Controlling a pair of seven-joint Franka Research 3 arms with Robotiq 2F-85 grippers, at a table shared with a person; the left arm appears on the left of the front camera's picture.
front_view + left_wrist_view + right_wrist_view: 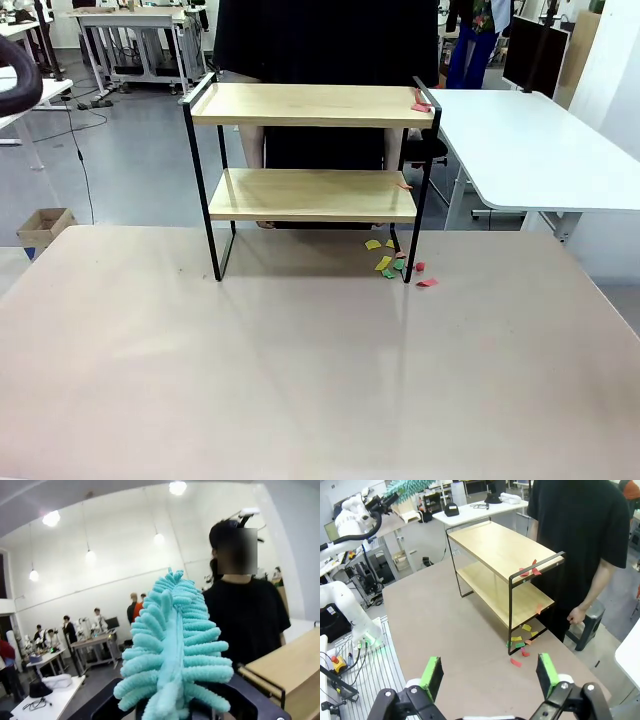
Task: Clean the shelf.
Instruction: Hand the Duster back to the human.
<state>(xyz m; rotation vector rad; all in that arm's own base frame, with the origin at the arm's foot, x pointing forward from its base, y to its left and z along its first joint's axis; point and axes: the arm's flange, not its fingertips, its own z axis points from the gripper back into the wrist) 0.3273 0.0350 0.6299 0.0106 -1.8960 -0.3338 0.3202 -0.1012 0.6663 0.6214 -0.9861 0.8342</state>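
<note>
Shelf [313, 150] stands at the far edge of the table [300, 380], a person in black [580, 530] close behind it. Two light wooden boards in a thin black frame; looks stiff but light, probably easy to nudge or tip if pushed hard from the front. Boards smooth, so scraps should slide off readily.

Debris: red paper scraps [421, 103] at the top board's right end by the rail, one orange bit [403, 184] at the lower board's right edge. Coloured scraps [398, 264] lie on the table around the right front leg.

Left gripper [172, 710] is clamped on the base of a teal chenille duster [172, 645], raised high and well apart from the shelf. Duster soft, floppy fronds; light strokes should do, no need to hold the rack itself. If steadying is wanted, the raised end rail or an upright is the likely place.

Right gripper [490, 675] hangs above the table with jaws spread wide, holding nothing, green pads [432, 676] showing.

Judgement: both boards' right ends are the remaining work.
</note>
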